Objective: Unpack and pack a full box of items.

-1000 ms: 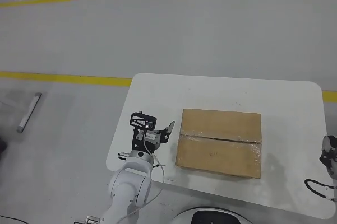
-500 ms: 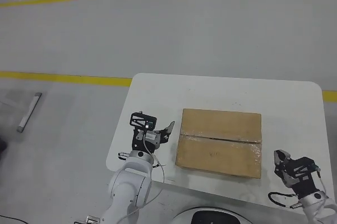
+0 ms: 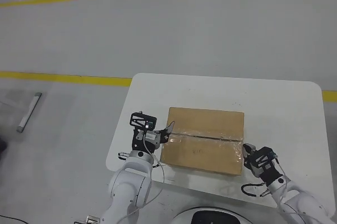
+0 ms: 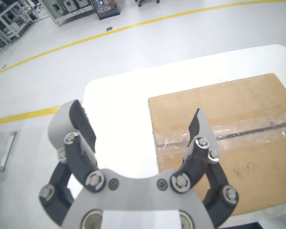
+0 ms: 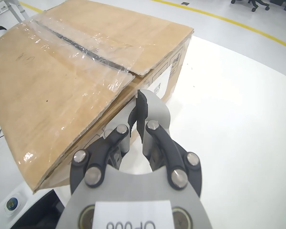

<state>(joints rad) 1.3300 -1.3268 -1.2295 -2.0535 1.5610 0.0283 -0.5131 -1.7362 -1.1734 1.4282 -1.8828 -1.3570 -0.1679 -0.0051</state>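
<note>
A closed cardboard box point(image 3: 204, 120) lies in the middle of the white table point(image 3: 280, 106), its centre seam covered with clear tape point(image 3: 207, 135). My left gripper point(image 3: 156, 124) hovers open at the box's left end; in the left wrist view one fingertip point(image 4: 197, 122) overlaps the taped edge of the box point(image 4: 228, 106). My right gripper point(image 3: 248, 152) is shut with nothing held, its tips point(image 5: 140, 106) pressed against the right end face of the box point(image 5: 62, 72), just under a slightly lifted flap.
Bare table point(image 5: 228, 101) stretches to the right of the box and behind it. The table's front edge runs close to the box's near side. A grey bar point(image 3: 29, 112) lies on the floor to the left, on the near side of a yellow floor line point(image 3: 56, 77).
My right arm swung in from the table's right edge to the box's right end. The box has slid left, up to my left gripper. The left arm stayed still.
</note>
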